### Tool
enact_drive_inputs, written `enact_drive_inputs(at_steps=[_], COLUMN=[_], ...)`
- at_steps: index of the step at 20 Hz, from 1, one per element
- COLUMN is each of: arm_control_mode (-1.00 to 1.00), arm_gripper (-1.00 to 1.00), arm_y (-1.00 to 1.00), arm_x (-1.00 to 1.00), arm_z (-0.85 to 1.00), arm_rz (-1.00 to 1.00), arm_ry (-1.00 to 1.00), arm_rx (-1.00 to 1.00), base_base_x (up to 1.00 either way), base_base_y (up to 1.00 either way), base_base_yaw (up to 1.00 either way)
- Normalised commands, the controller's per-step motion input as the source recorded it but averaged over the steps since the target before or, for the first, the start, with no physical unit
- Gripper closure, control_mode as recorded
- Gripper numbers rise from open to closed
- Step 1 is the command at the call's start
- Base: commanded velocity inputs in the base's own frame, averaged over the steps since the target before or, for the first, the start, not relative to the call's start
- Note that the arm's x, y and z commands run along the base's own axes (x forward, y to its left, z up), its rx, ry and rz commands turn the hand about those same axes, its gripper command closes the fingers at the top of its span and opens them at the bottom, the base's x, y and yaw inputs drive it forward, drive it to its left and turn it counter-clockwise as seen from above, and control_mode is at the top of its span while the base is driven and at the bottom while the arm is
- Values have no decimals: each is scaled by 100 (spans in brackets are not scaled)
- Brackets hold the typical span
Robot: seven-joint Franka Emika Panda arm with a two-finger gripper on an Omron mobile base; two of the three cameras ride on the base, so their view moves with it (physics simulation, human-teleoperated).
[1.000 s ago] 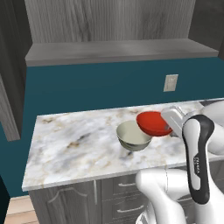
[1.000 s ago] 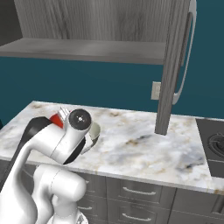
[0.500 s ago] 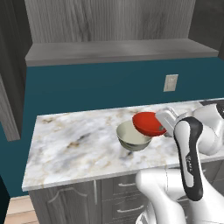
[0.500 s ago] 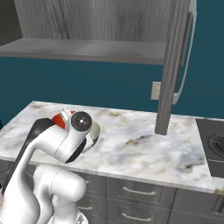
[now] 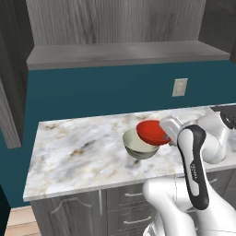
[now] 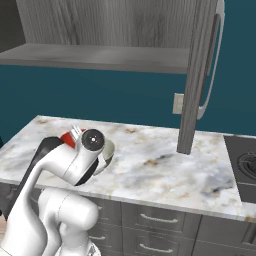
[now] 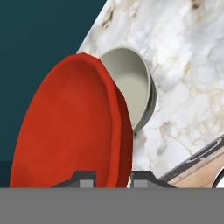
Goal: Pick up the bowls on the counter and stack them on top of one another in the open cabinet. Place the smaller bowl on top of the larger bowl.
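— What could go wrong?

— My tool (image 7: 113, 180) pinches only the rim of the smaller bowl (image 5: 151, 131), slightly tilted above the larger bowl (image 5: 138, 145) on the surface (image 5: 78, 156). It may slip out. The larger one belongs in the open cabinet (image 5: 124, 53) first.

— Your arm?

— Folded low, wrist turned sideways.

- The smaller bowl (image 5: 151, 131), bright red-orange, is off the counter and roughly upright, overlapping the rim of the larger bowl (image 5: 139, 144).
- The larger bowl, grey-olive outside and cream inside, sits upright on the marble counter (image 5: 78, 154).
- The open cabinet (image 5: 124, 53) has a bare grey shelf board above.
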Motion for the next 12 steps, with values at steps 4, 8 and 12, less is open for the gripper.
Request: enact_drive_inputs(at_steps=[4,8,12], arm_control_mode=[-100,-100,-100], arm_gripper=[100,100,100], arm_y=[0,0,0], arm_x=[6,13,14], arm_z=[-15,-4,0], arm_rz=[0,0,0], arm_ry=[3,10,14], arm_rx=[-1,-5,-6], base_base_x=[0,0,0], base_base_y=[0,0,0], base_base_yaw=[0,0,0])
